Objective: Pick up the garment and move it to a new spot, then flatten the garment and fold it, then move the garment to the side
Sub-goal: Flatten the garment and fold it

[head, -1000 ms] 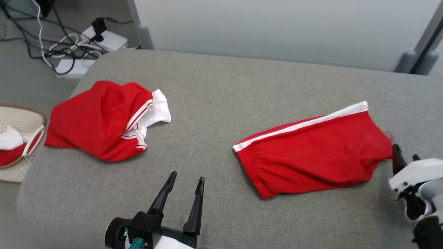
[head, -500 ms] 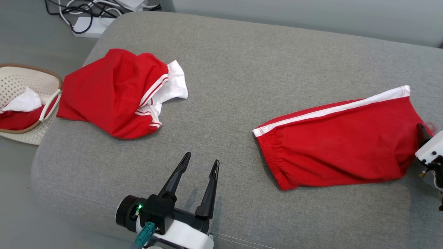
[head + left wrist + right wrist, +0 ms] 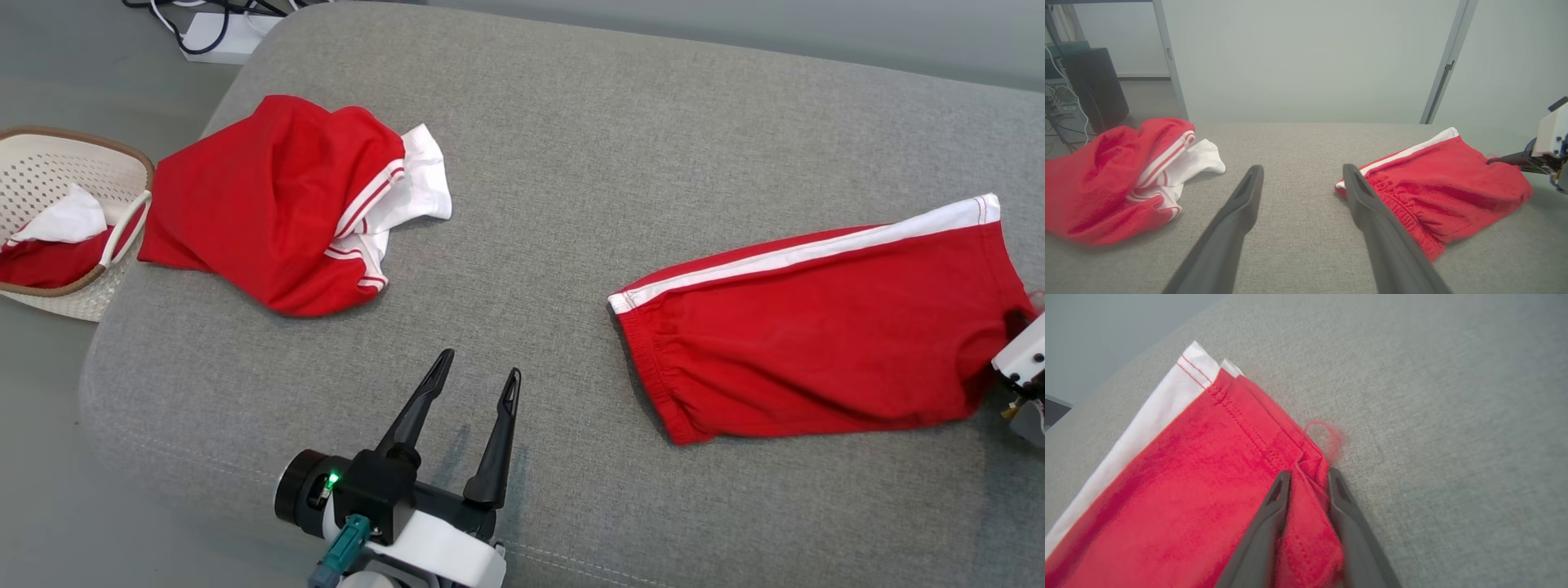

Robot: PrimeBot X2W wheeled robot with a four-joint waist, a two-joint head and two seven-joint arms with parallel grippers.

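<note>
Right gripper (image 3: 1308, 474) pinches the red shorts (image 3: 1188, 477) at the hem corner, lower centre of frame; left gripper (image 3: 479, 365) stands spread. Cloth judged light, limp; corner hold suits.

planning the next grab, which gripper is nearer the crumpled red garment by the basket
Left. The left gripper stands open, apart, in front of the crumpled red garment; the right gripper is far across, clamped on the folded red shorts.
</note>
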